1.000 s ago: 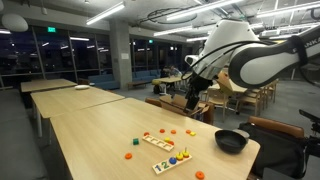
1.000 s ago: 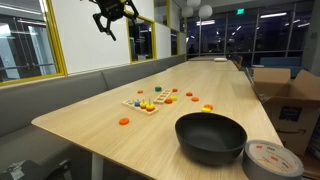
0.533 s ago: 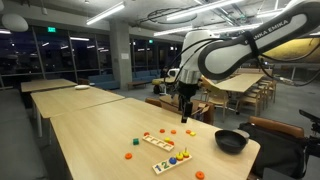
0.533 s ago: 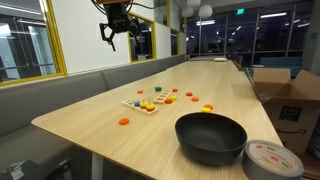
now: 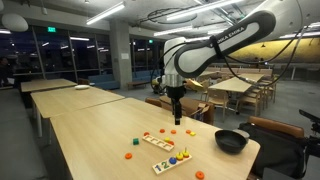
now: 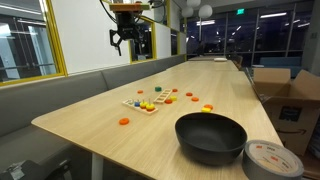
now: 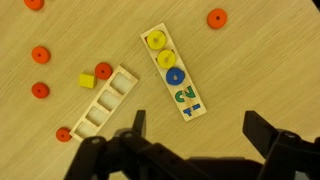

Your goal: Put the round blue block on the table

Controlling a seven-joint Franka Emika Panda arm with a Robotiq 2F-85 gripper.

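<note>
High over the tabletop (image 5: pixel 90 130) in an exterior view, your tool (image 5: pixel 177 121) hangs pointing straight down, well above the two toy boards. The coloured long board (image 5: pixel 172 160) lies below it and a little toward the camera. The pieces are small here, but the blue one can be picked out, and the finger spacing does not read from this side.

From the far end, in an exterior view, the tool (image 6: pixel 128 40) is well clear of the tabletop (image 6: pixel 100 118) with its fingers apart. The toys (image 6: pixel 147 102) are grouped below it, and a black bowl (image 6: pixel 210 137) sits near the camera.

Looking down through the wrist view, you get the relation that matters. The tool (image 7: pixel 196 125) is spread wide and holds nothing. The round blue block (image 7: pixel 175 76) sits in the long board (image 7: pixel 195 108), third after two yellow rounds (image 7: pixel 156 41), not yet on bare tabletop (image 7: pixel 260 70). It lies just up-picture of the gap between the fingers, slightly toward the finger (image 7: pixel 137 125) at picture left. The board's long axis runs diagonally down toward the tool, so the finger line crosses it at a slant. I judge you need a small shift up-picture and a straight descent. Turning the wrist to close across the board's width should spare the yellow neighbour.
</note>
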